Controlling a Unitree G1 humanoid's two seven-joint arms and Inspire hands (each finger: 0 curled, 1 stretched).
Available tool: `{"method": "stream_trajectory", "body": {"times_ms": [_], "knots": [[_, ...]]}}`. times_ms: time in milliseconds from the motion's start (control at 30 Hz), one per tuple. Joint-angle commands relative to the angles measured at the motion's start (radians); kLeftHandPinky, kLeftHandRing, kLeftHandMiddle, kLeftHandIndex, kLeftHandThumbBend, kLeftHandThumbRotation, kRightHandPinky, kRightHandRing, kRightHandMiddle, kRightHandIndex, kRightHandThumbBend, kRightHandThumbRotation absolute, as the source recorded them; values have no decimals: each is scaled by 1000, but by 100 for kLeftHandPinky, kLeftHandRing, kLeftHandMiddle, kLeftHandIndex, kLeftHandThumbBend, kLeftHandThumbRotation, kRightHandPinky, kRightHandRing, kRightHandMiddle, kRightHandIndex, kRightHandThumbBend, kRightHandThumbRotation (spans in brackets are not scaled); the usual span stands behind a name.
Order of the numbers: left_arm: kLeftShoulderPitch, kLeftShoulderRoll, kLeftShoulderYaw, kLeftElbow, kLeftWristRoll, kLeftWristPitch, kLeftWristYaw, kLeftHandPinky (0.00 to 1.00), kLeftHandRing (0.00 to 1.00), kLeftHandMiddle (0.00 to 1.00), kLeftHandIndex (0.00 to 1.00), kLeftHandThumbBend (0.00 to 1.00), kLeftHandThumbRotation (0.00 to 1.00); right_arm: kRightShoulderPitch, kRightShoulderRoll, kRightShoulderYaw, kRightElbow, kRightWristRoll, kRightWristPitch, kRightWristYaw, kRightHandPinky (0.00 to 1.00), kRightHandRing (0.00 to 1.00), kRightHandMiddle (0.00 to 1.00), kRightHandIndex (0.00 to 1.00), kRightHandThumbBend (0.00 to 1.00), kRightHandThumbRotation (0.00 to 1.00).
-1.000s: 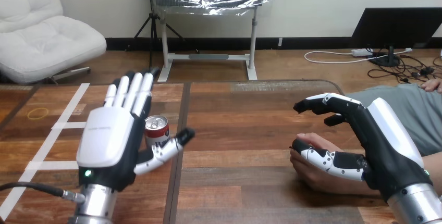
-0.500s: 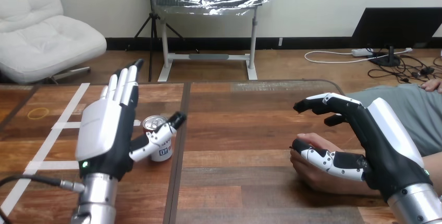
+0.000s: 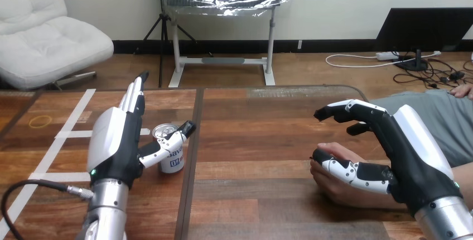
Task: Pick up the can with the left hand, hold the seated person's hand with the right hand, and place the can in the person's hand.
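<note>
One can [image 3: 174,162] on wooden table [image 3: 254,139], left hand [image 3: 114,142] spread alongside, right hand [image 3: 410,150] unclenched

The counter [image 3: 268,139] was varnished wood with a soft sheen, striped with matt white tape [image 3: 56,145], the can [image 3: 165,132] was shiny metal, and the left hand [image 3: 114,145] and right hand [image 3: 413,150] wore glossy white plastic shells over matt black, above brushed silver metal forearms [image 3: 106,206].
</note>
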Motion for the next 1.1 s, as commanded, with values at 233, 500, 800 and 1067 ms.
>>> {"method": "stream_trajectory", "body": {"times_ms": [233,500,800,1067], "knots": [[-160,-47,47,120,-66,4,-40,89,95,99,100,85,48,-59,-20,-15,-27,13,-16,0,70,78,78,68,57,0],[-214,-61,47,200,-70,36,-48,89,95,99,100,89,51,-59,-23,-17,-29,13,-13,4,70,78,78,68,57,0],[-266,-77,53,271,-89,76,-81,89,96,99,100,94,55,-60,-24,-17,-32,14,-10,8,70,78,78,68,57,0],[-302,-89,56,328,-98,74,-105,87,94,98,99,96,54,-59,-26,-17,-31,11,-12,11,71,78,78,68,57,0]]}}
